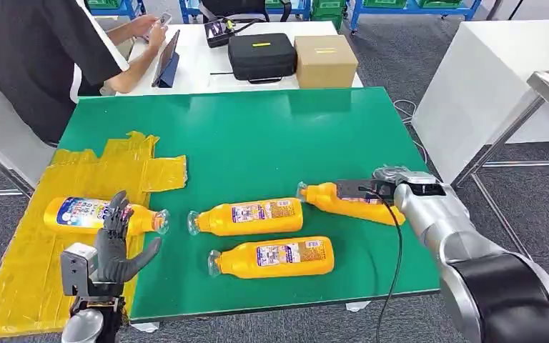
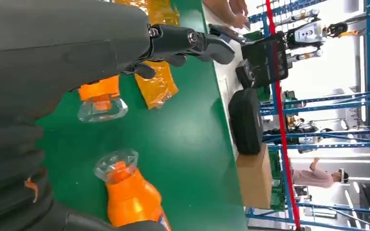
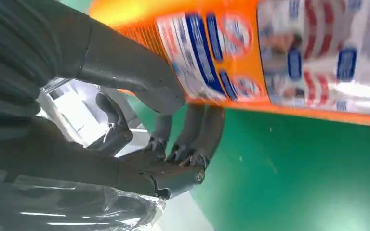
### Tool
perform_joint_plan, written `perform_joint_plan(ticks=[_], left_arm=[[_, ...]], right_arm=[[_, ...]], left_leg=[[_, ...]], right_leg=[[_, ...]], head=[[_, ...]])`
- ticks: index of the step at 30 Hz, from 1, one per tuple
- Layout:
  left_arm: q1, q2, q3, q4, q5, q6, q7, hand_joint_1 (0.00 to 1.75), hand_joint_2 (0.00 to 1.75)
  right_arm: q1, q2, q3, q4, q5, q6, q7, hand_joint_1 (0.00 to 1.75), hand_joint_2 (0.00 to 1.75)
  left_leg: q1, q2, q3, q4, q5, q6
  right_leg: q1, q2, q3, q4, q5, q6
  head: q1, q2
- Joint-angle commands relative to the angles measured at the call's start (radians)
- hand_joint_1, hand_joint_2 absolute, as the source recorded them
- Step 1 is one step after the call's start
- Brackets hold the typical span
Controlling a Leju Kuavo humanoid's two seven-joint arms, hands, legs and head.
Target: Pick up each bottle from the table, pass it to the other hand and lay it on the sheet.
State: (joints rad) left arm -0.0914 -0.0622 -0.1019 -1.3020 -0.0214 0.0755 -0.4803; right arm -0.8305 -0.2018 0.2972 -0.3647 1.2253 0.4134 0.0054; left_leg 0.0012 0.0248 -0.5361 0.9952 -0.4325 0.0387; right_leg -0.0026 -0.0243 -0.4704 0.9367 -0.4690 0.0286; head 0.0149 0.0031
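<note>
No wording could be read anywhere. The three orange bottles on the green table each carried a printed label (image 1: 261,211), (image 1: 291,253), too small and blurred to make out; the third bottle's label was visible in the right wrist view. The bottle on the yellow sheet bore a blue-and-white label (image 1: 80,210) with characters that stayed illegible. In the right wrist view, the held bottle's label (image 3: 289,53) showed blue lettering and red-ringed round symbols, all smeared. The black case had a small yellow tag (image 1: 261,44), without readable text.
</note>
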Motion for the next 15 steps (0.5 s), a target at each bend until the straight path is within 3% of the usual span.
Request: perform_joint_plan(ticks=[1,3,4,5,6,8,9,10,11,15], left_arm=[[0.001,-0.005,0.001,0.103,0.011,0.000,0.007,0.00,1.75],[0.000,-0.005,0.003,0.104,0.013,0.001,0.007,0.00,1.75],[0.002,-0.005,0.006,0.107,0.016,0.003,0.007,0.00,1.75],[0.009,-0.005,0.009,0.104,0.018,0.004,0.006,0.00,1.75],[0.014,-0.005,0.011,0.102,0.020,0.006,0.006,0.00,1.75],[0.040,-0.008,0.024,0.083,0.025,0.010,0.005,0.00,1.75],[0.048,-0.007,0.025,0.081,0.024,0.009,0.005,0.00,1.75],[0.051,-0.007,0.025,0.079,0.024,0.009,0.005,0.00,1.75],[0.051,-0.007,0.025,0.079,0.024,0.009,0.005,0.00,1.75],[0.049,-0.008,0.025,0.076,0.024,0.009,0.006,0.00,1.75]], right_arm=[[0.247,0.016,0.029,0.117,0.013,0.086,-0.023,1.48,1.75],[0.245,0.019,0.033,0.117,0.017,0.089,-0.020,1.48,1.75],[0.238,0.023,0.044,0.114,0.026,0.083,-0.014,1.40,1.75],[0.231,0.029,0.050,0.115,0.032,0.055,-0.003,0.70,1.75],[0.222,0.038,0.051,0.115,0.035,0.020,0.016,0.05,1.75],[0.194,0.067,0.061,0.107,0.056,-0.115,0.096,0.00,1.75],[0.181,0.078,0.062,0.109,0.057,-0.103,0.106,0.00,1.75],[0.178,0.081,0.062,0.109,0.057,-0.099,0.109,0.00,1.75],[0.178,0.081,0.062,0.109,0.057,-0.099,0.109,0.00,1.75],[0.184,0.075,0.061,0.109,0.057,-0.106,0.109,0.00,1.75]], left_leg=[[0.003,-0.008,-0.019,0.006,0.005,-0.003],[0.002,-0.006,-0.014,0.005,0.003,-0.002],[0.003,-0.008,-0.019,0.007,0.004,-0.003],[0.001,-0.005,-0.011,0.004,0.003,-0.002],[0.002,-0.006,-0.016,0.004,0.004,-0.003],[-0.001,-0.003,-0.016,0.001,0.003,-0.002],[0.000,0.006,-0.010,-0.001,0.000,-0.001],[0.002,0.008,-0.011,-0.001,0.001,-0.001],[0.000,0.004,-0.011,-0.003,0.003,-0.002],[0.002,0.011,-0.010,0.002,-0.005,-0.006]], right_leg=[[0.003,-0.004,-0.015,0.004,0.004,-0.001],[0.003,-0.002,-0.011,0.003,0.003,-0.001],[0.004,-0.003,-0.016,0.003,0.004,-0.001],[0.002,-0.002,-0.009,0.002,0.003,0.000],[0.002,-0.002,-0.012,0.002,0.003,-0.001],[0.000,0.000,-0.012,0.001,0.003,0.001],[0.002,0.008,0.000,-0.001,0.006,0.002],[0.003,0.009,-0.002,-0.001,0.006,0.002],[0.001,0.007,-0.002,0.000,0.005,0.001],[0.003,0.013,-0.014,0.003,0.001,-0.004]], head=[[0.000,0.000],[0.000,0.000],[0.000,0.000],[0.000,0.000],[0.000,0.000],[0.001,0.000],[-0.010,0.000],[-0.001,0.000],[-0.002,0.000],[-0.002,0.000]])
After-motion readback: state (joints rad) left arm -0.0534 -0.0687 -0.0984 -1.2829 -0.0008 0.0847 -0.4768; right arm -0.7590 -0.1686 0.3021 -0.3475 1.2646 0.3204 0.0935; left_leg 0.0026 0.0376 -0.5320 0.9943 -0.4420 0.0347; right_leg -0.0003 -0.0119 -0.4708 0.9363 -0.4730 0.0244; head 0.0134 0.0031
